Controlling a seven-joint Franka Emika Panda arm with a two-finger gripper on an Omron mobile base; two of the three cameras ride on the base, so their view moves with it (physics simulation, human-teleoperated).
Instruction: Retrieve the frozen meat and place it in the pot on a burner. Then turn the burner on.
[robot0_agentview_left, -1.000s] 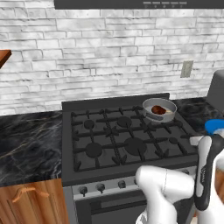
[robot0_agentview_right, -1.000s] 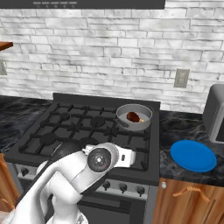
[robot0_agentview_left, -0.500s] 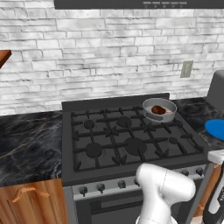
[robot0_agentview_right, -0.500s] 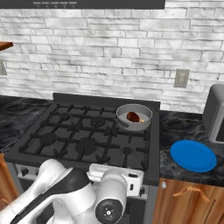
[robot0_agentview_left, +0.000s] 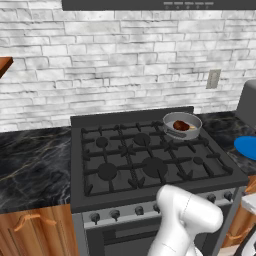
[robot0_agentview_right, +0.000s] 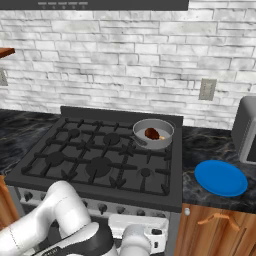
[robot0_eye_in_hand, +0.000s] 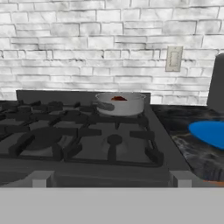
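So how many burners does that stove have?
6 on the stove: back left, back middle, back right under the pot, front left, front middle, front right.

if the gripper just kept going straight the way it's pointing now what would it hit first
Probably the pot holding the frozen meat on the stove's back right burner. The hand view looks level across the grates toward it, though depth is hard to judge.

We have lowered our arm (robot0_agentview_left: 187, 220) over the last second: the forearm that rose beside the stove's (robot0_agentview_left: 150, 165) right edge has dropped below the front panel, leaving our elbow hunched low before the knobs (robot0_agentview_left: 115, 215).
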